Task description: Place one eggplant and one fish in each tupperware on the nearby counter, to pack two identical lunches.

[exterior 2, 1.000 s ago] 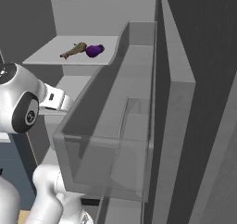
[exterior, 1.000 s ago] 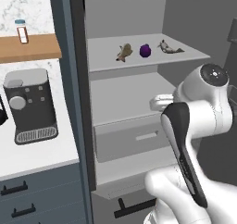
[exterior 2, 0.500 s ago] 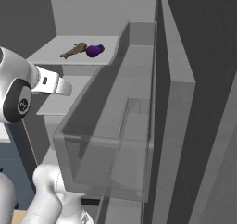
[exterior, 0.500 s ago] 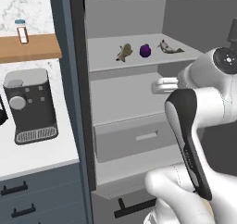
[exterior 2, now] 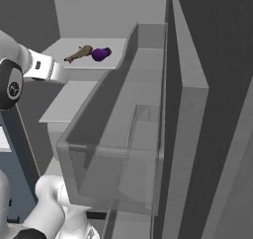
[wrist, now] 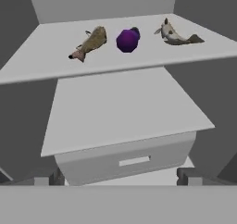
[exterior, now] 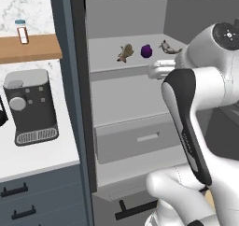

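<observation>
Nearest, the pincer (wrist: pixel 118 179) stands wide open and empty, its tips low in the hand view, level with the grey drawer (wrist: pixel 127 160) of the open fridge. Above it lies a bare middle shelf (wrist: pixel 120 109), and beyond that the upper shelf (wrist: pixel 41 56) carries the goods in a row — a tan fish (wrist: pixel 90 42), one eggplant (wrist: pixel 127 39) just beside it, and a greyer fish (wrist: pixel 176 34) further right. To do this reach well, I judge the hand should rise to the upper shelf, centre on the eggplant and close across its plump middle — clear of both fish. Against half a second ago, the arm's wrist has risen further.
</observation>
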Controlling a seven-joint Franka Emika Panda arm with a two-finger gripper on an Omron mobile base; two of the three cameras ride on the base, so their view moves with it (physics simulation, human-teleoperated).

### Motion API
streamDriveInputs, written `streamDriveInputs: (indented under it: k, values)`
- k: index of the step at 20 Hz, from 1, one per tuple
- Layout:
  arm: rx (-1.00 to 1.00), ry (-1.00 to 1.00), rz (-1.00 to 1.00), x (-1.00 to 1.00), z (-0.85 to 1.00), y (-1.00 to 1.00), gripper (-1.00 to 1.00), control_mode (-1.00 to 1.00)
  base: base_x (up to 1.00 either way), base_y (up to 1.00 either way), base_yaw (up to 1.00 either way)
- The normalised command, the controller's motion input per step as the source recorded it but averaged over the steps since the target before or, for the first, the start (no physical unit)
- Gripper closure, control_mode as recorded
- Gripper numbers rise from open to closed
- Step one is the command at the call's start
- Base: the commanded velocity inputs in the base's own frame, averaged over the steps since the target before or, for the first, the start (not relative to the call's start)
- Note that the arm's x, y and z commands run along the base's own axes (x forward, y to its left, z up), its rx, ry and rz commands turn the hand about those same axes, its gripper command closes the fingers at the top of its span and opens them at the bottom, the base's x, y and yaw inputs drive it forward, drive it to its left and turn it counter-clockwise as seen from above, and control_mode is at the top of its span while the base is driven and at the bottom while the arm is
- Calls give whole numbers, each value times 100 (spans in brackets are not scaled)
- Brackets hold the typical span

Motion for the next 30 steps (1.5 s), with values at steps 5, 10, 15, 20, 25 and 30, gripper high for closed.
streamDriveInputs:
  k: [5, 10, 15, 20, 25, 30]
  values:
    - [1, -8, 0, 36, 6, 4, -100, -100, 0, 0, 0]
    - [7, -10, 3, 35, 0, 1, -100, -100, 0, 0, 0]
    - [13, -4, 6, 32, -1, 3, -100, -100, 0, 0, 0]
    - [5, 3, 1, 37, 0, 33, -100, -100, 0, 0, 0]
    - [0, 10, 0, 43, 0, 41, -100, -100, 0, 0, 0]
    - [0, 1, 0, 32, 0, -3, -100, -100, 0, 0, 0]
